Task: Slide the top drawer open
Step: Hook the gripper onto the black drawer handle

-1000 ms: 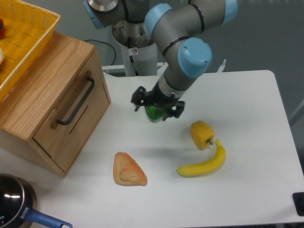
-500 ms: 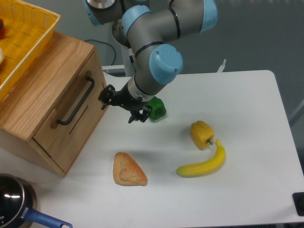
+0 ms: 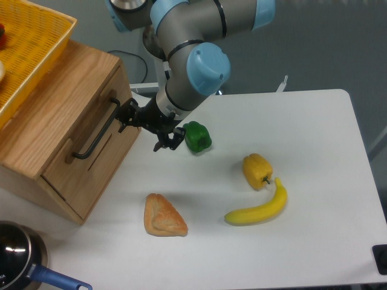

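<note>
Since a moment ago the gripper [image 3: 144, 128] has swung left, off the green pepper [image 3: 197, 136], and now sits just beside the top drawer [image 3: 91, 158] near its black handle [image 3: 97, 129]. Its fingers stand apart, holding nothing. That drawer sits shut in the cabinet [image 3: 54, 115] at the tabletop's left edge.

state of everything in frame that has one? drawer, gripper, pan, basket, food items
top drawer: closed, front flush with the cabinet
gripper: open, empty, beside the handle's upper end
black bar handle: not grasped
yellow basket: on top of the cabinet, contents mostly out of frame
pan: upright at table corner
green pepper, yellow pepper, banana, bread: loose on table
</note>
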